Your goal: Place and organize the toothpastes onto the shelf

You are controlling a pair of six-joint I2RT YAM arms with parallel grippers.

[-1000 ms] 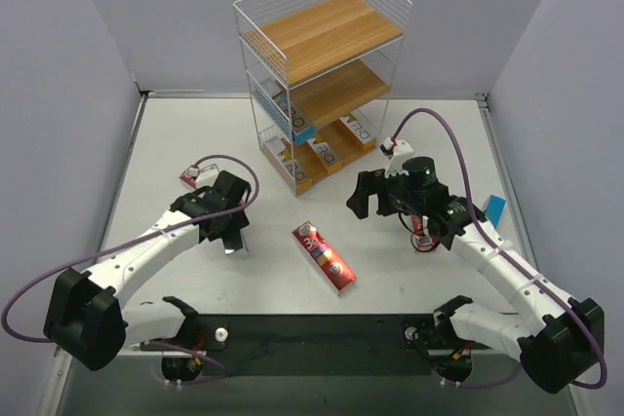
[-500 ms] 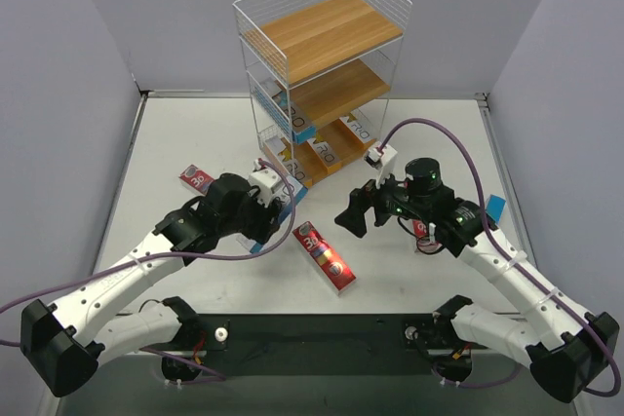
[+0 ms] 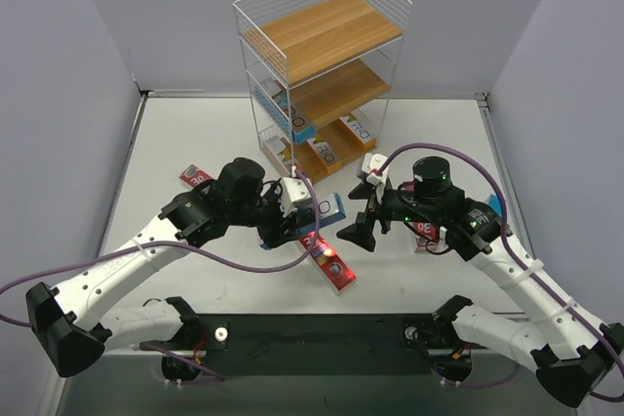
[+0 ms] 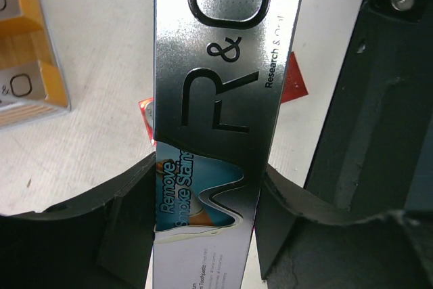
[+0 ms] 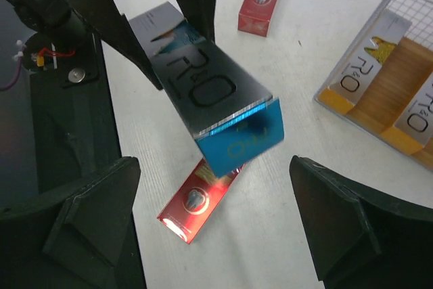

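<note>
The tall three-tier rack of white wire with light-brown wooden boards [image 3: 327, 31] stands toward the far side of the white tabletop [image 3: 185, 133]. On its bottom board orange-and-white cartons [image 3: 324, 153] lie side by side, ends toward us. On the middle board we see a blue-and-white carton [image 3: 292, 122] at the left front corner. We cannot tell how many more lie deeper inside.

The left gripper [image 3: 292, 213] is closed to a narrow gap on a long silver-and-blue carton [image 3: 327, 209] marked "R&O". In the left wrist view its dark fingers [image 4: 128, 208] press both long sides of the box. The box is held above the table with its blue end pointing toward the right arm. The right gripper [image 3: 357, 217] stands spread wide and holds nothing. In the right wrist view the blue end of the silver-and-blue carton hangs between its two fingers [image 5: 95, 214], apart from both.

Under that carton a red carton [image 3: 333, 268] lies flat on the table. A second red carton [image 3: 195, 179] lies toward the table's left side, well apart from the rack. A third red carton [image 3: 424, 233] and a blue carton [image 3: 495, 208] show partly behind the right arm. We see bare table left and right of the rack, and a narrow strip between the rack's front and the two grippers.
</note>
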